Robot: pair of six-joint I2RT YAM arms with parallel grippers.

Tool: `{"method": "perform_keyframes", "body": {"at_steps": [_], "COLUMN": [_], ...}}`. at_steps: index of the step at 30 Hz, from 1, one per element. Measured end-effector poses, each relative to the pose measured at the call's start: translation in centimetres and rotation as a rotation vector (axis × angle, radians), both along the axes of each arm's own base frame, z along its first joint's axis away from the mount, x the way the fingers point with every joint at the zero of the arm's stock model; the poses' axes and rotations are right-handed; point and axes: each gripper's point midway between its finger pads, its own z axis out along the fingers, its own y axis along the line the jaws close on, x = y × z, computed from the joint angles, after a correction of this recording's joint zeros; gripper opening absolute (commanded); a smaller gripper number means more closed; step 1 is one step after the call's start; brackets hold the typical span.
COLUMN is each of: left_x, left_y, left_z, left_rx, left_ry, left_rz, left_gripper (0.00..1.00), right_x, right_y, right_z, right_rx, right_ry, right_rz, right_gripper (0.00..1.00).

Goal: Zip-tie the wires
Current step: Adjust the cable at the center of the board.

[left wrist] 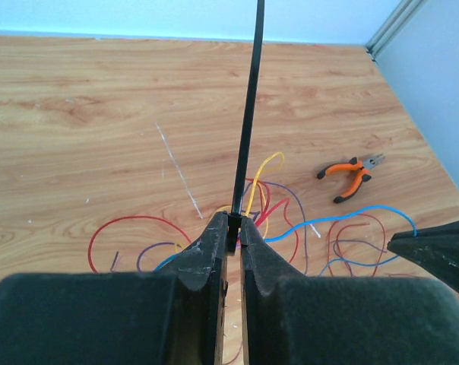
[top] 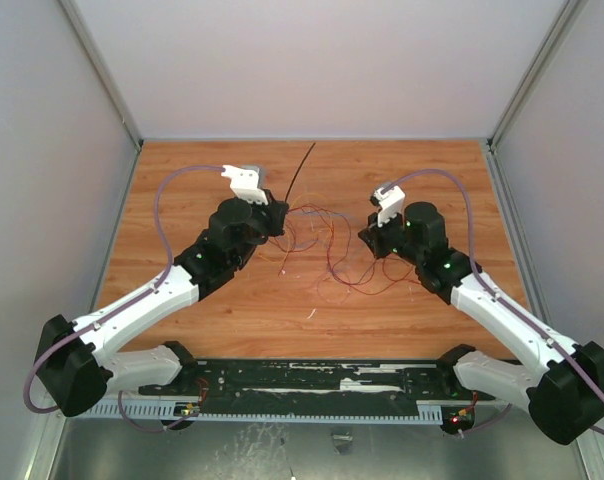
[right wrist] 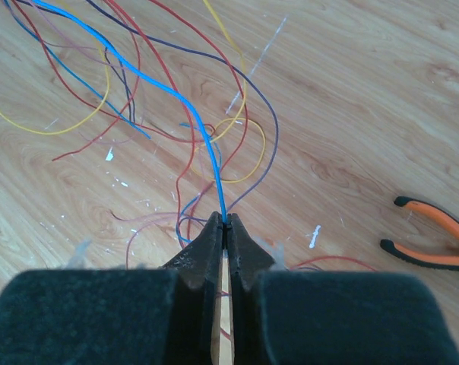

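The zip tie (top: 300, 172) is a straight black strip, and my left gripper (top: 278, 216) is shut on its lower end. In the left wrist view the zip tie (left wrist: 247, 114) rises from between the fingertips of the left gripper (left wrist: 234, 223) toward the back wall. The wires (top: 327, 255) lie in a loose tangle of red, purple, yellow and blue loops on the wood between both arms. My right gripper (top: 365, 236) sits at the tangle's right side. In the right wrist view the right gripper (right wrist: 225, 223) is shut on a blue wire (right wrist: 212, 152) that runs up and left over the other wires (right wrist: 123, 114).
Orange-handled pliers (left wrist: 351, 173) lie on the wooden table (top: 182, 180) to the right of the tangle, and the pliers (right wrist: 435, 243) also show in the right wrist view. Grey walls enclose the table on three sides. A black rail (top: 302, 378) runs along the near edge.
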Motion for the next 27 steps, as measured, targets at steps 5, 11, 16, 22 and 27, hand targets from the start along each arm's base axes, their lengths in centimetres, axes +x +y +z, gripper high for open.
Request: {"method": "perform_keyframes", "body": {"at_steps": [5, 11, 16, 22, 27], "left_x": [0.1, 0.2, 0.2, 0.2, 0.2], "left_y": [0.1, 0.4, 0.4, 0.5, 0.5], "left_z": [0.0, -0.1, -0.2, -0.2, -0.3], "left_rx": [0.003, 0.006, 0.009, 0.013, 0.025], "left_ry": [-0.001, 0.000, 0.003, 0.001, 0.005], "left_rz": [0.004, 0.014, 0.014, 0.013, 0.012], "left_gripper": [0.00, 0.00, 0.00, 0.00, 0.00], "right_x": [0.3, 0.7, 0.2, -0.6, -1.1], "right_y": [-1.1, -2.1, -1.1, 0.3, 0.9], "right_z": [-0.5, -0.7, -1.1, -3.1, -3.2], "right_rx": [-0.020, -0.029, -0.016, -0.011, 0.002], "right_ry": [0.014, 0.023, 0.043, 0.119, 0.135], "right_rz": [-0.036, -0.069, -0.002, 0.087, 0.128], "right_gripper": [0.00, 0.00, 0.02, 0.16, 0.33]}}
